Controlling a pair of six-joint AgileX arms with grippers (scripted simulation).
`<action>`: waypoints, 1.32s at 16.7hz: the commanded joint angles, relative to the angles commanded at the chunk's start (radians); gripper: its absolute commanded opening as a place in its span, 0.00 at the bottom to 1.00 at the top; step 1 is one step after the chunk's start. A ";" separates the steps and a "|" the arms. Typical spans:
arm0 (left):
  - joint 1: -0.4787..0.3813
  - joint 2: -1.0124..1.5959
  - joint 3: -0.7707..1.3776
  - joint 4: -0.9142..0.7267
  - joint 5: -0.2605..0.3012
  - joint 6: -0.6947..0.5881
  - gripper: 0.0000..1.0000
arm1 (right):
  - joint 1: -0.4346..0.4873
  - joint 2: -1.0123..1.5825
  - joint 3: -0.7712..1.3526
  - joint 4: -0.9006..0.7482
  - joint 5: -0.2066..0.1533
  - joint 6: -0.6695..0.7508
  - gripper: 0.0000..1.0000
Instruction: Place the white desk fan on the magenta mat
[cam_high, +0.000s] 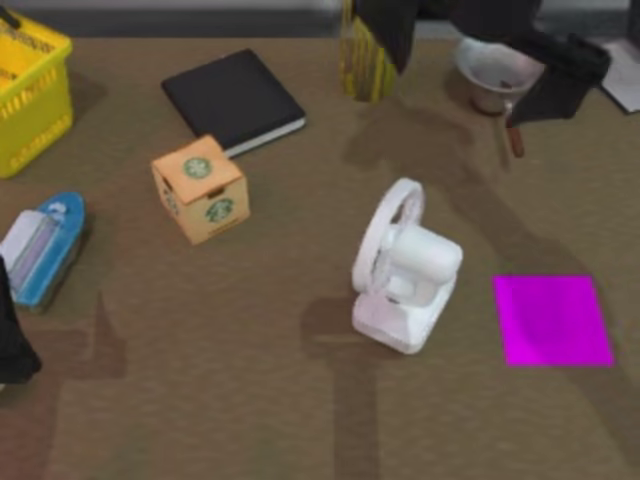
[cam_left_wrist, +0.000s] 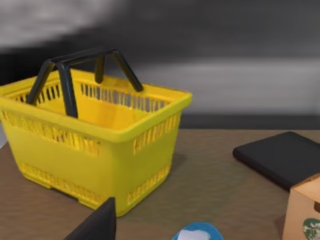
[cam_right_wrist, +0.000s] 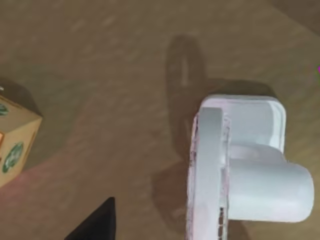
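Observation:
The white desk fan (cam_high: 405, 268) stands upright on its blocky base in the middle of the table, its ring grille turned toward the left. It takes up the lower right of the right wrist view as the fan (cam_right_wrist: 240, 170), seen from above. The magenta mat (cam_high: 552, 320) lies flat and bare to the fan's right, a short gap apart. My right gripper (cam_high: 385, 35) hangs open at the table's far edge, well behind the fan; one dark fingertip (cam_right_wrist: 97, 222) shows, with nothing held. My left gripper (cam_high: 12, 345) is parked open at the left edge, one fingertip (cam_left_wrist: 100, 222) showing.
A yellow basket (cam_high: 30, 95) sits far left, with a black notebook (cam_high: 232, 100) and a tan logo box (cam_high: 200, 188) nearer the middle. A blue and white object (cam_high: 45, 245) lies by the left arm. A white bowl (cam_high: 497, 72) and a yellow striped item (cam_high: 365, 60) stand at the back.

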 joint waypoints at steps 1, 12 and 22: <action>0.000 0.000 0.000 0.000 0.000 0.000 1.00 | 0.020 0.043 0.024 -0.026 -0.015 0.020 1.00; 0.000 0.000 0.000 0.000 0.000 0.000 1.00 | 0.090 0.204 0.105 -0.120 -0.071 0.093 1.00; 0.000 0.000 0.000 0.000 0.000 0.000 1.00 | 0.096 0.113 -0.241 0.131 -0.074 0.094 1.00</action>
